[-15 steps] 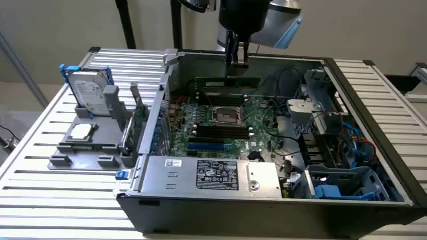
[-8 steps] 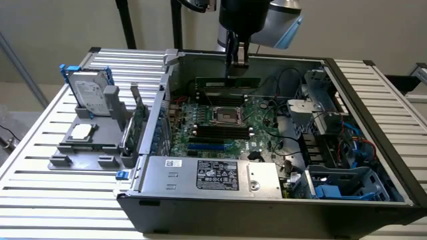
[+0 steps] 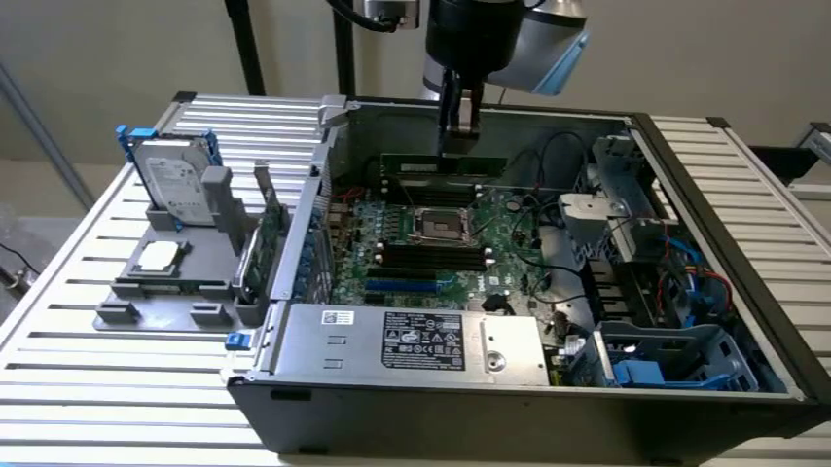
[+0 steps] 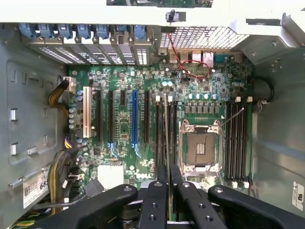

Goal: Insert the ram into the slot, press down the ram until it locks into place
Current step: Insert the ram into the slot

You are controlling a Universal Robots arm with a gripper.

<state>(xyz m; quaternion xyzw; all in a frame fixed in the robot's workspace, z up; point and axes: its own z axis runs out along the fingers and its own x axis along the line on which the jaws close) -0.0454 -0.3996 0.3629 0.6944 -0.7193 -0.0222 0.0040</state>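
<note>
My gripper [image 3: 457, 136] hangs over the open computer case, shut on the ram [image 3: 442, 163], a thin green stick held level and well above the motherboard [image 3: 507, 243]. In the wrist view the ram [image 4: 166, 143] shows edge-on as a thin line running out from between my fingers [image 4: 162, 183]. It lies over the bank of black memory slots [image 4: 158, 133] beside the CPU socket [image 4: 201, 148]. In the exterior view those black slots [image 3: 429, 258] sit in front of the socket [image 3: 435, 226]. The ram does not touch any slot.
A second bank of black slots [image 4: 237, 138] lies on the socket's other side. A blue slot [image 4: 134, 117] and a red wire [image 4: 183, 67] are on the board. The power supply [image 3: 415, 341] fills the case front. A grey fixture [image 3: 169, 282] with a hard drive [image 3: 175, 185] stands at the exterior view's left.
</note>
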